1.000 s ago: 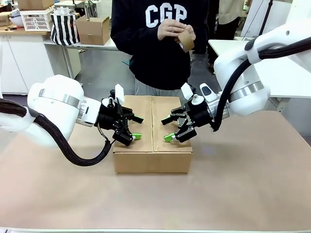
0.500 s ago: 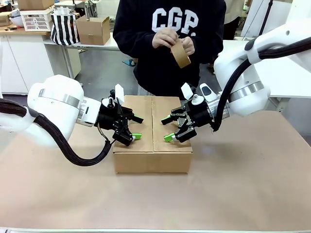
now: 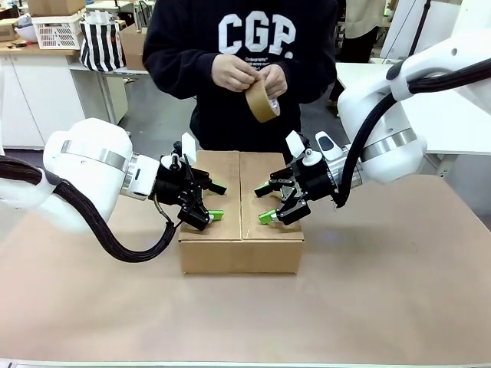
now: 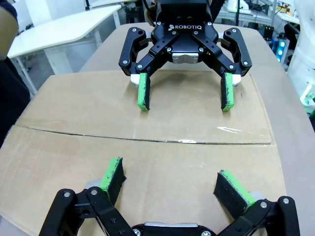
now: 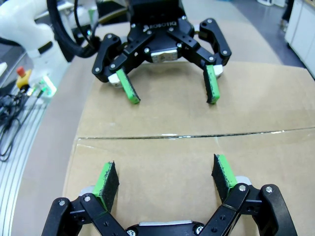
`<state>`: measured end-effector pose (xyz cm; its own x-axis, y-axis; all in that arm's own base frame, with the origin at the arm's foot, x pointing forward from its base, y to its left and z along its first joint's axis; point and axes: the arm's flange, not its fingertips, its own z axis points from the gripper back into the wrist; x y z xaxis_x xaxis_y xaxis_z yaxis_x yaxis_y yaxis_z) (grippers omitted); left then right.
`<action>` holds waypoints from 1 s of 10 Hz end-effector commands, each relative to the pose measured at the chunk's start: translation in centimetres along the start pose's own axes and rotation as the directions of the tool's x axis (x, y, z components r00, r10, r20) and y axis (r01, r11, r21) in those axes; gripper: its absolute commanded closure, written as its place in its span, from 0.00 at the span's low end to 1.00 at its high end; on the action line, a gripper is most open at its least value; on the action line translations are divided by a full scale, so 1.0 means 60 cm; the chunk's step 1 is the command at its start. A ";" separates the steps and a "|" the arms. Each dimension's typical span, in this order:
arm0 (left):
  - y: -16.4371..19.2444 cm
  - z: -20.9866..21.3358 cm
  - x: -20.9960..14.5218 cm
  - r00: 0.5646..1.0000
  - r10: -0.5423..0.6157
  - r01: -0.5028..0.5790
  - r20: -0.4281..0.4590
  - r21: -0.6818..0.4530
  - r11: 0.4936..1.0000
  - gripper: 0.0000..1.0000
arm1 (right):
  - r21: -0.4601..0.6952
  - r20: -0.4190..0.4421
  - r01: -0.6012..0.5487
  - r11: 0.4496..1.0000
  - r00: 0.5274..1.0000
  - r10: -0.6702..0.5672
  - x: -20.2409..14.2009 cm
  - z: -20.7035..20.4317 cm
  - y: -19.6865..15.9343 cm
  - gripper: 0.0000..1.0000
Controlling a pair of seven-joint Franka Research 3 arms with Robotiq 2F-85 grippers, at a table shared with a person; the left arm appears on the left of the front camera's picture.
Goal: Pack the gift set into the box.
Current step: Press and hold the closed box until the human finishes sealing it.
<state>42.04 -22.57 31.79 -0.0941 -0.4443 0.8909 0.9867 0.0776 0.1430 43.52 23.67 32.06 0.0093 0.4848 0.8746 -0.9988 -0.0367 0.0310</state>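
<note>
Front view: the tabletop [image 3: 399, 284], covered in brown paper, fills the lower picture, and the box [image 3: 241, 230] sits at its centre with its flaps folded shut, the seam between them running from 12 to 6 o'clock across the lid. The person [image 3: 245, 69] in a dark printed sweatshirt stands at 12 o'clock beyond the box, both hands up at chest height; the hands [image 3: 242, 73] hold a roll of brown tape [image 3: 263, 101], clear of the box. The white left arm [image 3: 88, 172] comes in from 9 o'clock and the white right arm [image 3: 406, 123] from 3 o'clock. The left tool [image 3: 212, 202] lies over the left flap, pointing toward 3 o'clock, its jaws spread wide with nothing between them. The right tool [image 3: 264, 202] lies over the right flap, pointing toward 9 o'clock, also spread wide and empty. The two tools face each other across the seam, near but apart. In the left wrist view the left tool [image 4: 170, 179] rises from 6 o'clock with its green pads [image 4: 113, 176] low over the cardboard, though whether they touch it I cannot tell; the right tool [image 4: 182, 93] faces it from 12 o'clock beyond the seam. The right wrist view mirrors this: the right tool [image 5: 162, 179] at 6 o'clock, the left tool [image 5: 170, 91] at 12 o'clock, the box [image 5: 162, 113] spread below both.
</note>
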 end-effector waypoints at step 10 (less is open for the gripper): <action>-0.001 0.000 -0.006 1.000 0.001 -0.001 0.000 -0.003 1.000 0.00 | -0.001 -0.004 0.000 1.000 1.000 0.000 -0.002 -0.002 0.000 0.00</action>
<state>42.04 -22.57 31.79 -0.0941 -0.4443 0.8909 0.9867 0.0776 0.1430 43.52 23.67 32.06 0.0093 0.4848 0.8746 -0.9988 -0.0367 0.0309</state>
